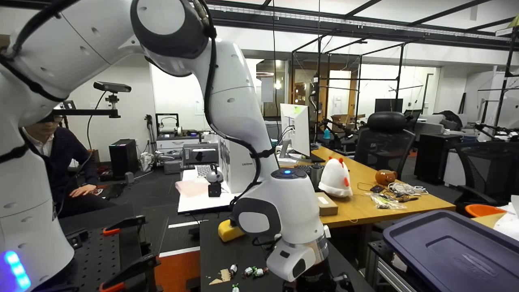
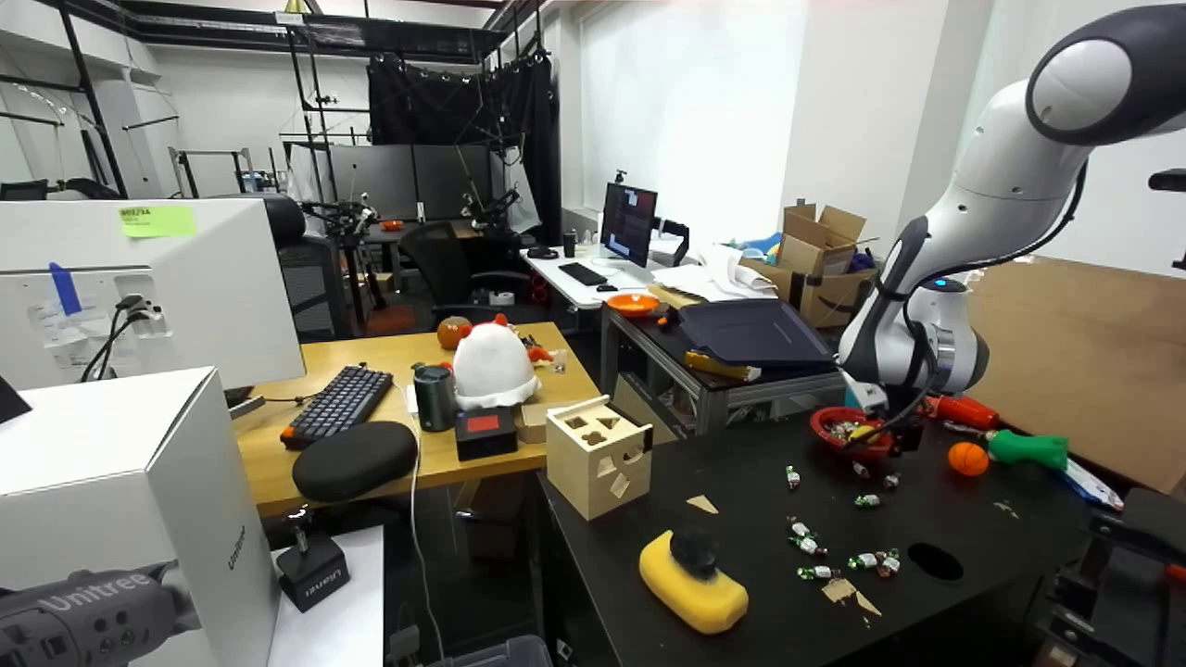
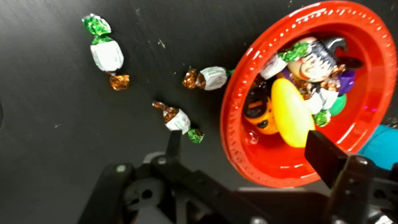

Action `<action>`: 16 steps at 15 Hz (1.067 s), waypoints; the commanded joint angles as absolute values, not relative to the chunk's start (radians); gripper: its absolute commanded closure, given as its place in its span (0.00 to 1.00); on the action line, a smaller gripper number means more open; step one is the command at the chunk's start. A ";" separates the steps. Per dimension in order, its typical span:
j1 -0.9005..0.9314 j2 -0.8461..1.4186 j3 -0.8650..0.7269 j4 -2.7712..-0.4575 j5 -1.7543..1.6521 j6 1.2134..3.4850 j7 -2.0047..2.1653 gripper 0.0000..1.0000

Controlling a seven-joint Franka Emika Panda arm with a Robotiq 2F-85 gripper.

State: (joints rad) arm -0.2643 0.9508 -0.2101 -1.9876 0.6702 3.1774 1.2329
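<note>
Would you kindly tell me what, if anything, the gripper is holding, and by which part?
Nothing is held: the gripper is open, its jaws wide apart in the wrist view, and the yellow object lies in the red bowl.

The gripper [image 3: 245, 134] and table [image 3: 71, 146] were black. The bowl [image 3: 370, 96] was red with a dotted rim, the oval piece [image 3: 290, 112] in it yellow. The wrapped candies [image 3: 107, 56] paired white middles with green and copper ends; the ball [image 2: 968, 459] was orange with dark lines.
</note>
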 commanded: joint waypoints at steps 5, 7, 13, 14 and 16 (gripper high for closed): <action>-0.574 0.731 0.178 -2.193 0.464 3.373 0.914 0.00; -0.606 0.739 0.230 -2.193 0.395 3.346 0.870 0.00; -0.525 0.802 0.193 -2.133 0.322 3.220 0.676 0.00; -0.493 0.810 0.165 -2.120 0.324 3.194 0.638 0.00; -0.433 0.834 0.113 -2.084 0.327 3.150 0.558 0.00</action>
State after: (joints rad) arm -0.5108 0.8078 0.1837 -2.1384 0.3325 3.2211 0.6533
